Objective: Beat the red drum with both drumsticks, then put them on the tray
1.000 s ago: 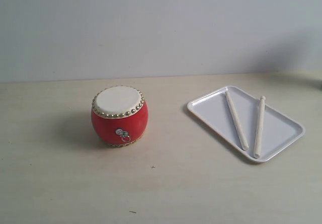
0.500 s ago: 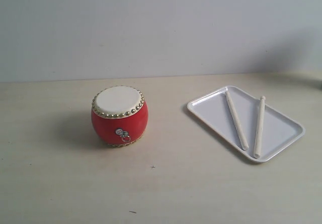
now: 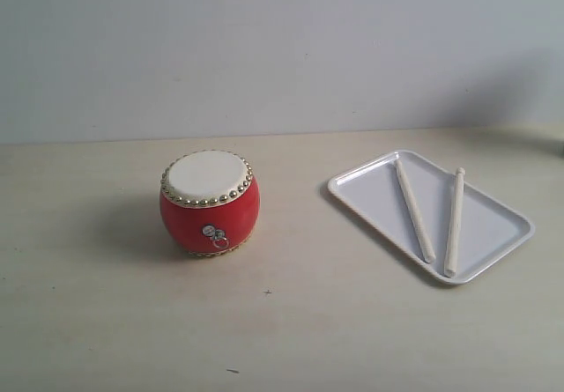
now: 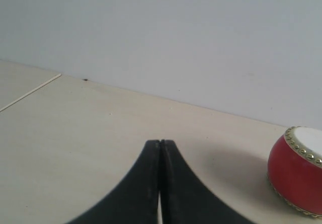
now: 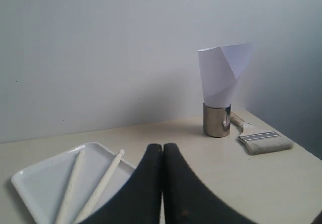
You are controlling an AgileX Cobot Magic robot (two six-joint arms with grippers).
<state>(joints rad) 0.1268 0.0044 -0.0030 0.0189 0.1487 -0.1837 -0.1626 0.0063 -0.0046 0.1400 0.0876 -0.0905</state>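
Observation:
The red drum (image 3: 210, 203) stands upright on the table, left of middle, its cream skin facing up; it also shows at the edge of the left wrist view (image 4: 297, 171). Two drumsticks (image 3: 414, 210) (image 3: 455, 221) lie side by side on the white tray (image 3: 493, 229) at the right. The right wrist view shows the same drumsticks (image 5: 70, 186) (image 5: 103, 183) and tray (image 5: 30, 186). My left gripper (image 4: 160, 144) is shut and empty, off to the side of the drum. My right gripper (image 5: 163, 147) is shut and empty, beside the tray. Neither gripper appears in the exterior view.
In the right wrist view a metal cup (image 5: 217, 119) holding a white paper cone (image 5: 221, 75) stands near the back wall, with a paintbrush (image 5: 259, 138) lying beside it. A grey wall runs behind the table.

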